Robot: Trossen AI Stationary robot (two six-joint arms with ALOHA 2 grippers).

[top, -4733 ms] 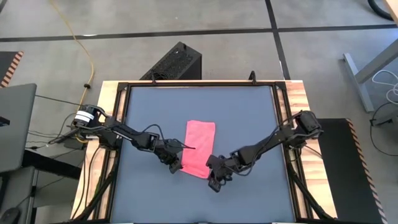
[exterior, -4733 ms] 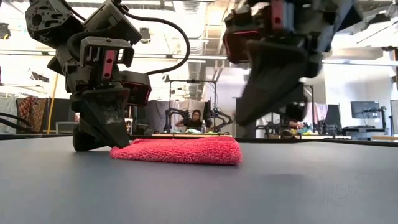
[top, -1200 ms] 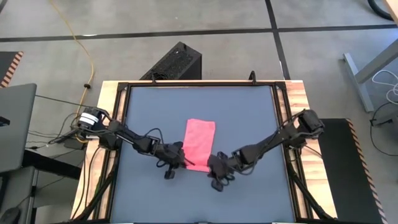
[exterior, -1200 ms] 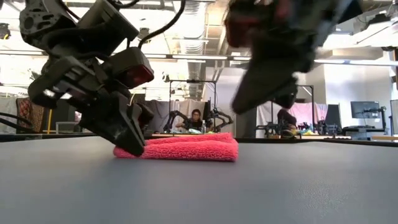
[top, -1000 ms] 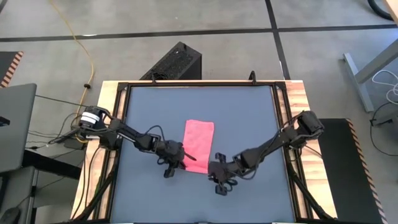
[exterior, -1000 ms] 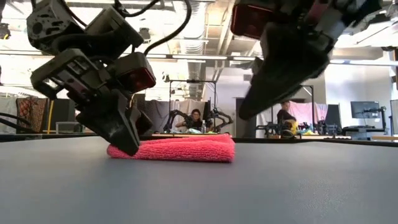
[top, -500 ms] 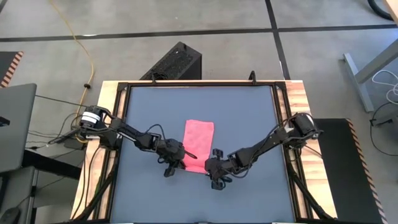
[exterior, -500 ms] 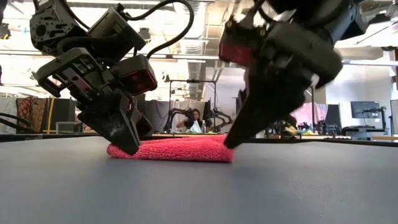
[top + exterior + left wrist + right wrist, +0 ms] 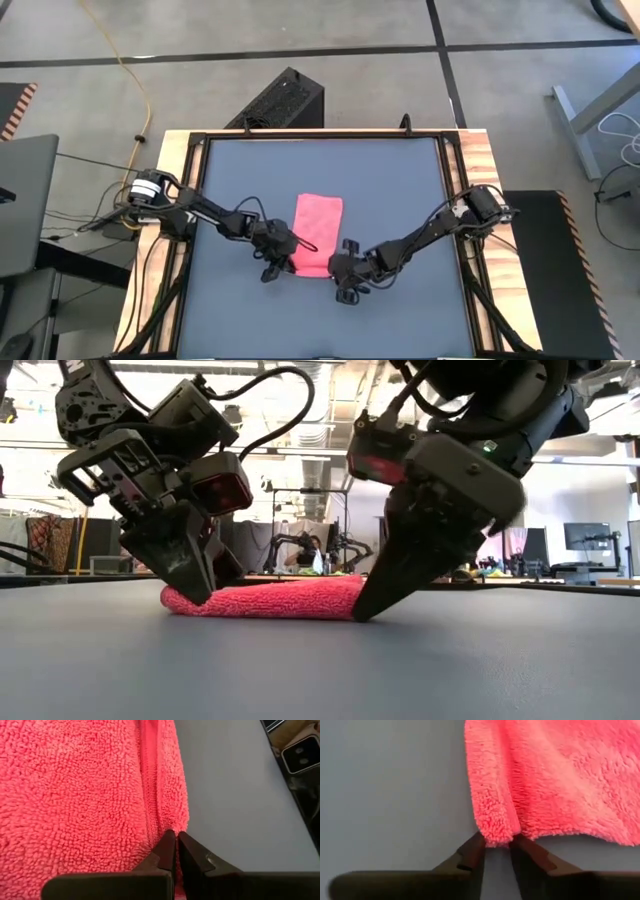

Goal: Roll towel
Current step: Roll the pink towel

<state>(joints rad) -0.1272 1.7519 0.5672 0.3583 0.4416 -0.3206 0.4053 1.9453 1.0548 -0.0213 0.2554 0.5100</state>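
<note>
The pink towel [image 9: 318, 225] lies folded flat on the dark grey table, its long side running from near to far. It also shows in the low view [image 9: 270, 600]. My left gripper [image 9: 283, 262] is at the towel's near left corner, shut on it [image 9: 175, 836]. My right gripper [image 9: 338, 272] is at the near right corner, closing on it [image 9: 496, 845]. In the low view both grippers slant down onto the towel's two ends, the left gripper [image 9: 198, 598] and the right gripper [image 9: 362, 612]. My left gripper pinches the towel's edge beside the hem seam [image 9: 167, 822] near its near left corner; the fingers are almost together and pink shows between them. They slant down from the near left. The towel lies on the table. My right gripper is closing on the towel's near right corner [image 9: 497, 832] with its two fingers; the cloth bulges up between the fingertips [image 9: 472, 851]. The fingers slant down from the near right. The rest of the towel lies flat on the table.
Bare dark tabletop [image 9: 400, 180] lies around the towel on all sides, inside a wooden frame [image 9: 480, 160]. A black box [image 9: 280, 100] stands on the floor beyond the far edge. A person [image 9: 315, 550] sits far off in the room behind.
My right gripper has come down from above the table onto the towel's near right corner. The towel has slid a little toward the table's left edge. My left gripper has stayed at the near left corner.
</note>
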